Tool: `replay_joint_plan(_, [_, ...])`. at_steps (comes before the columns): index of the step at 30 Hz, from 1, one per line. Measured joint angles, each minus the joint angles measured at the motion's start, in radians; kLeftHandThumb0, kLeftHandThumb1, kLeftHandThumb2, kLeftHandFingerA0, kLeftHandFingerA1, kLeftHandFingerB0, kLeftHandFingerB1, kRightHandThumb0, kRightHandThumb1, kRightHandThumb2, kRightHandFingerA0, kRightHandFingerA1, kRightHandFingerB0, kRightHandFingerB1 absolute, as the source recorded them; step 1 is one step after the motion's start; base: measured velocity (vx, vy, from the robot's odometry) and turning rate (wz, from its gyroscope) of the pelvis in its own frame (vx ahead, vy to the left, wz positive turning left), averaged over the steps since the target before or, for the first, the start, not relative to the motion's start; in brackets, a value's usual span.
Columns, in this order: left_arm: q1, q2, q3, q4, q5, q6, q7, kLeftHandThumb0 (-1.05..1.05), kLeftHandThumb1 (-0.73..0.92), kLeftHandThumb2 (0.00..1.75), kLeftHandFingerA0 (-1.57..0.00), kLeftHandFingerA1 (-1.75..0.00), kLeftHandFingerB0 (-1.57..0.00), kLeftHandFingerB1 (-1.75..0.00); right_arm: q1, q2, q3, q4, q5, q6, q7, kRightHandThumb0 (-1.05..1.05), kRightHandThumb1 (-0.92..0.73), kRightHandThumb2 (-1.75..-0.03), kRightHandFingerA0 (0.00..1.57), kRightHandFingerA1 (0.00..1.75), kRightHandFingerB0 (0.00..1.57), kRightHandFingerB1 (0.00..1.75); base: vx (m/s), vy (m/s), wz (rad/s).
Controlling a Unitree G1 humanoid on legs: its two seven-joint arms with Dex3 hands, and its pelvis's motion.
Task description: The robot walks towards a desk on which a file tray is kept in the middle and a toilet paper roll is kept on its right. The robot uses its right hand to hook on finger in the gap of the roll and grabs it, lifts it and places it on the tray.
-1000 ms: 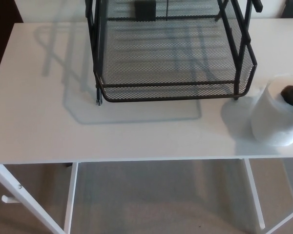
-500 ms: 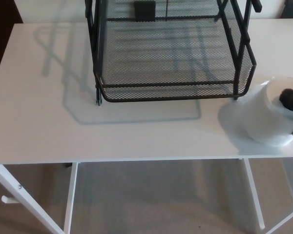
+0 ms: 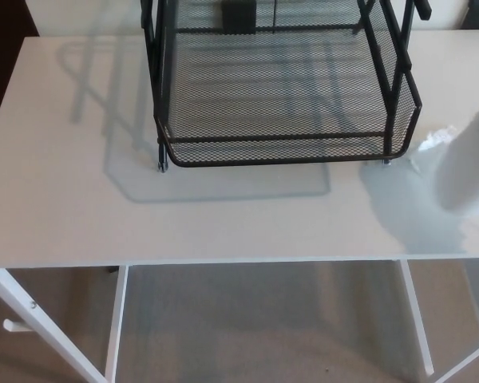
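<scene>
Toilet paper roll [image 3: 467,163], a white blur just right of the file tray [image 3: 287,148], could clip the tray's side wall or slip free; no hand shows, so its grip cannot be told.

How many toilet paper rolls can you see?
1. The toilet paper roll is a blurry white shape at the picture's right edge, just right of the black file tray on the white desk. Part of it is cut off.
</scene>
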Motion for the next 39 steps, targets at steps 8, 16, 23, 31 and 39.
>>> replay_joint_plan(8, [0.005,0.002,0.0,-0.004,0.0,0.0,0.0,-1.05,0.91,0.75,-0.4,-0.95,-0.13,-0.78,-0.068,-0.053,-0.137,-0.043,0.045,0.005,0.04,-0.32,-0.62,-0.58,0.88,1.57,0.89,0.6,0.0,0.0,0.0])
replay_joint_plan(16, [0.005,0.002,0.001,-0.007,0.0,-0.001,0.0,-1.05,0.92,0.72,-0.43,-0.95,-0.16,-0.78,-0.263,-0.048,-0.159,-0.097,0.084,0.02,0.077,-0.31,-0.65,-0.64,0.89,1.63,0.9,0.68,0.0,0.0,0.0])
replay_joint_plan(23, [0.0,0.002,-0.001,-0.005,0.0,-0.003,0.0,-1.05,0.91,0.71,-0.42,-0.97,-0.14,-0.79,-0.497,0.051,-0.077,-0.101,0.099,0.039,0.105,-0.35,-0.61,-0.58,0.87,1.57,0.87,0.64,0.0,0.0,0.0])
replay_joint_plan(31, [-0.005,0.002,-0.003,-0.004,0.001,-0.008,0.001,-1.05,0.91,0.69,-0.4,-0.96,-0.14,-0.77,-0.709,0.219,0.054,-0.066,0.092,0.08,0.137,-0.33,-0.64,-0.59,0.9,1.48,0.89,0.65,0.0,0.0,0.0])
replay_joint_plan(39, [-0.005,0.001,-0.004,-0.001,0.001,-0.008,0.001,-1.05,0.91,0.72,-0.4,-0.92,-0.17,-0.76,-0.76,0.32,0.164,0.014,0.071,0.079,0.16,-0.33,-0.61,-0.58,0.84,1.54,0.87,0.58,0.0,0.0,0.0])
